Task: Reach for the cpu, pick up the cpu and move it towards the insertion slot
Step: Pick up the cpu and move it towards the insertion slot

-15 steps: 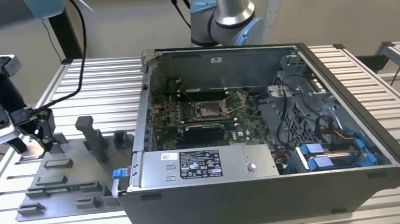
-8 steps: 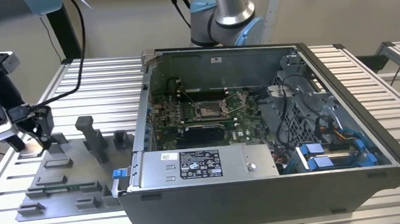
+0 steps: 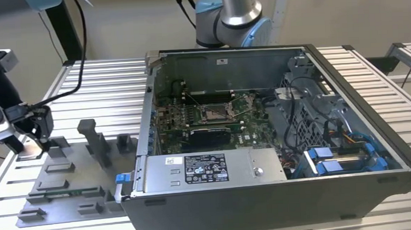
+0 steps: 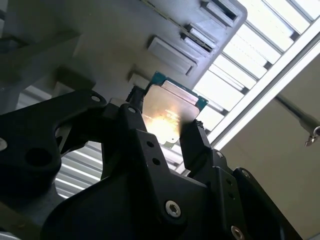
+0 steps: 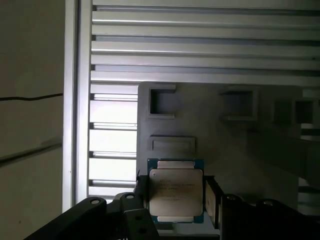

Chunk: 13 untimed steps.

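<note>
At the exterior view's far left, my gripper (image 3: 30, 148) hangs over the far corner of the grey fixture plate (image 3: 62, 199). It is shut on the cpu (image 3: 30, 151), a small pale square chip. In both wrist views the cpu (image 4: 170, 107) (image 5: 176, 192) shows its silvery top and thin green rim, and a black finger (image 4: 192, 142) (image 5: 141, 195) presses each side. The chip is clear of the plate. The insertion slot (image 3: 216, 112), a silver-framed socket on the green board, lies inside the open computer case, well towards the exterior view's right of the gripper.
The case wall (image 3: 149, 112) stands between the gripper and the socket. Tall grey fixture blocks (image 3: 94, 142) rise from the plate. A silver labelled module (image 3: 219, 169) sits in front of the board. The arm's base (image 3: 229, 19) stands behind the case on the slatted metal table (image 3: 109, 93).
</note>
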Motion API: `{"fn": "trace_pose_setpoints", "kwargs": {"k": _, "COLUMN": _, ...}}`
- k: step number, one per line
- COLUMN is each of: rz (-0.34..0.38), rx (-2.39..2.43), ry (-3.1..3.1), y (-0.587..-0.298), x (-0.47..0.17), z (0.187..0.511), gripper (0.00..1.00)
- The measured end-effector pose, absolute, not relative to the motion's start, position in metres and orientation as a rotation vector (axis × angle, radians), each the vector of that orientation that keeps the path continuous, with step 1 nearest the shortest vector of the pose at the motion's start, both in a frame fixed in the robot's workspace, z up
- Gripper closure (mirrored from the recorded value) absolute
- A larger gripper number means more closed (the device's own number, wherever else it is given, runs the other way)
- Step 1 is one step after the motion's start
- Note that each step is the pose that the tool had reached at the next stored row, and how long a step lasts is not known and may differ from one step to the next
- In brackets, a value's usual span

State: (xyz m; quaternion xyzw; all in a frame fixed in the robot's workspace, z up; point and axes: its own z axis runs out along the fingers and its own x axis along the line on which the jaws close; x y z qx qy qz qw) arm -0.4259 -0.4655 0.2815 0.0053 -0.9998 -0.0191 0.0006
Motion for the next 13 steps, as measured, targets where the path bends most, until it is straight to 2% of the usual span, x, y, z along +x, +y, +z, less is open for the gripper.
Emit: {"fn": "trace_pose_setpoints", "kwargs": {"k": 13, "rz": -0.06, "rx": 0.016, "ry": -3.14, "y": -0.4655, "x": -0.4259, "z": 0.2916, "gripper": 1.0}}
